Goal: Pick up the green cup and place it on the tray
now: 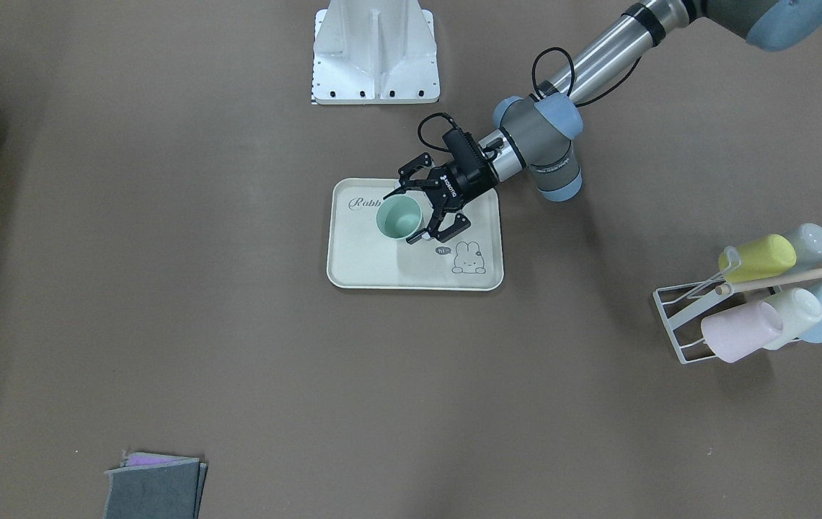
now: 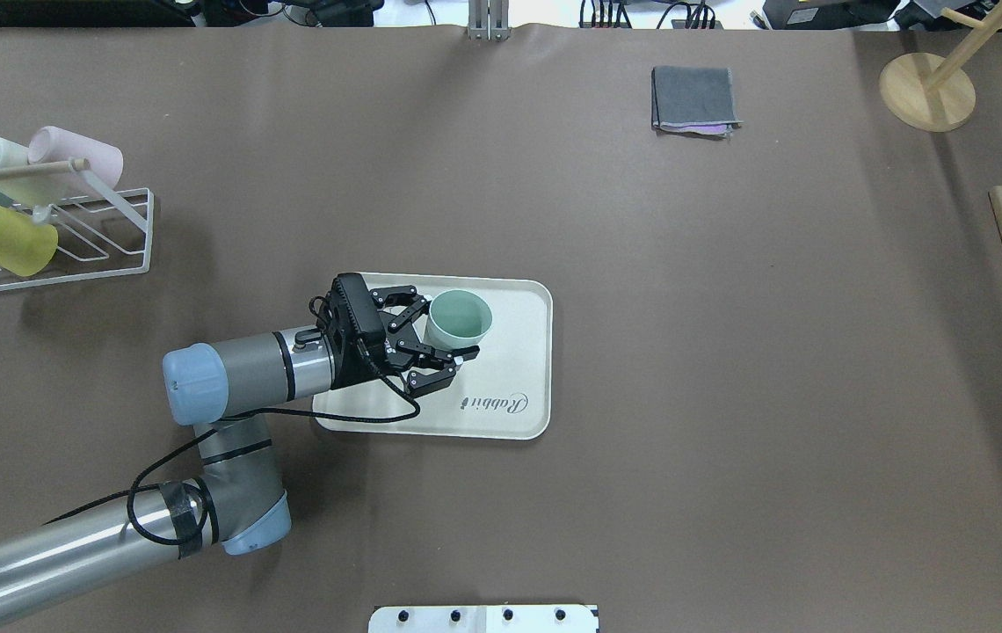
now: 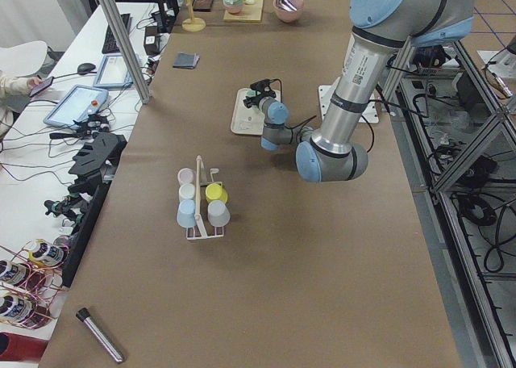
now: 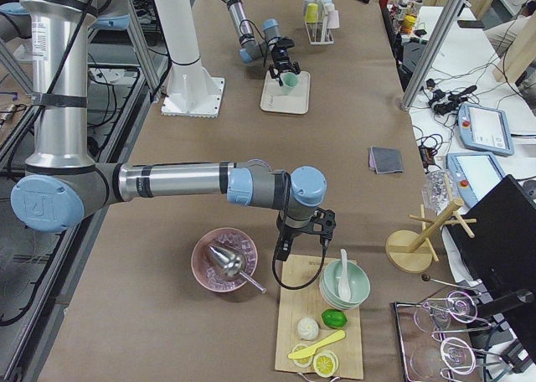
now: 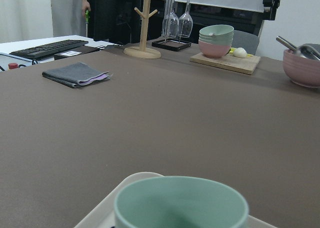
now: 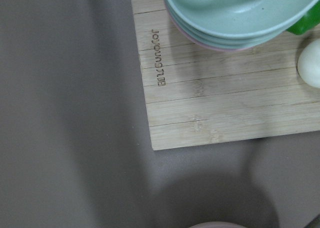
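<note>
Green cup [image 1: 399, 218]: tilted, mouth up, on the cream tray [image 1: 368, 267], roughly mid-tray and next to the grey "Rabbit" script.

Left gripper [image 1: 402, 216]: low over the tray and reaching in sideways. Its black fingers [image 1: 445, 228] are spread wide, one on each side of the cup, so the cup sits in the gap between them. The pads are just beside the cup wall. Whether either one touches it cannot be told. The left wrist view has the cup's rim right at its bottom edge.

Right gripper [image 4: 306, 224]: well away at the other end of the table, over a wooden board [image 4: 314, 315] that carries stacked bowls [image 4: 345, 283]. Its fingers are fully open.

Wire rack [image 1: 670, 303]: holds pastel cups and stands apart from the tray.

Folded grey cloth [image 1: 155, 490]: lies on the table.
</note>
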Controlling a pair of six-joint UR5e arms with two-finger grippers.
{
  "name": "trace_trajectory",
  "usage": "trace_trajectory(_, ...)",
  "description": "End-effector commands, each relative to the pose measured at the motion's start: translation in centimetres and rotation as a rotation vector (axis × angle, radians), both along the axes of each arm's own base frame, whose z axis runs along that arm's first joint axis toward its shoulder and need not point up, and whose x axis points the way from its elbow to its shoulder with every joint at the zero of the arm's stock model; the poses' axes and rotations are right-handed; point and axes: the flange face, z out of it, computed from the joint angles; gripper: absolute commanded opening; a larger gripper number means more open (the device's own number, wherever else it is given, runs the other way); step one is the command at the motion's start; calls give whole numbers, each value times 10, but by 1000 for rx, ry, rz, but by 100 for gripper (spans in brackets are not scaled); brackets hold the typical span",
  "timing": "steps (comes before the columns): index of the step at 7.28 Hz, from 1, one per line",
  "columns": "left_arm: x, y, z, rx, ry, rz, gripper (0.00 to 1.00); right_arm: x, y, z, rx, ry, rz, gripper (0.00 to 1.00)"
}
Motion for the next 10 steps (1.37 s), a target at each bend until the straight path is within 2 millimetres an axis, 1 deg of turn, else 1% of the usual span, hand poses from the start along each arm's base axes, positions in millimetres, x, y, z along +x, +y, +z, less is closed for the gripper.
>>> trace_trajectory(1, -7, 0, 6, 6, -4, -9, 99, 0, 2, 0, -1, -8, 1, 100)
trace_trajectory(3, -21, 7, 13, 6, -3, -9, 99, -1, 2, 0, -4, -9, 2, 100)
trace_trajectory(4, -32, 11, 1, 18, 25, -9, 99, -1, 2, 0, -4, -9, 2, 100)
trace_trajectory(5, -46, 11, -12, 27, 48, -17, 99, -1, 2, 1, -6, -9, 2, 100)
trace_trajectory(6, -60, 2, -37, 13, 41, -35, 99, -1, 1, 0, -3, -9, 2, 100)
trace_trajectory(7, -77, -7, -67, -2, 18, -60, 99, -1, 2, 1, -4, -9, 2, 100)
trace_trajectory(8, -96, -26, -85, -23, -26, -98, 99, -1, 1, 0, -1, -9, 2, 100)
trace_trajectory(9, -126, -57, -109, -59, -99, -148, 99, 0, 1, 0, -1, -8, 2, 100)
trace_trajectory(10, -149, -65, -132, -120, -210, -150, 99, 0, 1, 0, 1, -8, 2, 100)
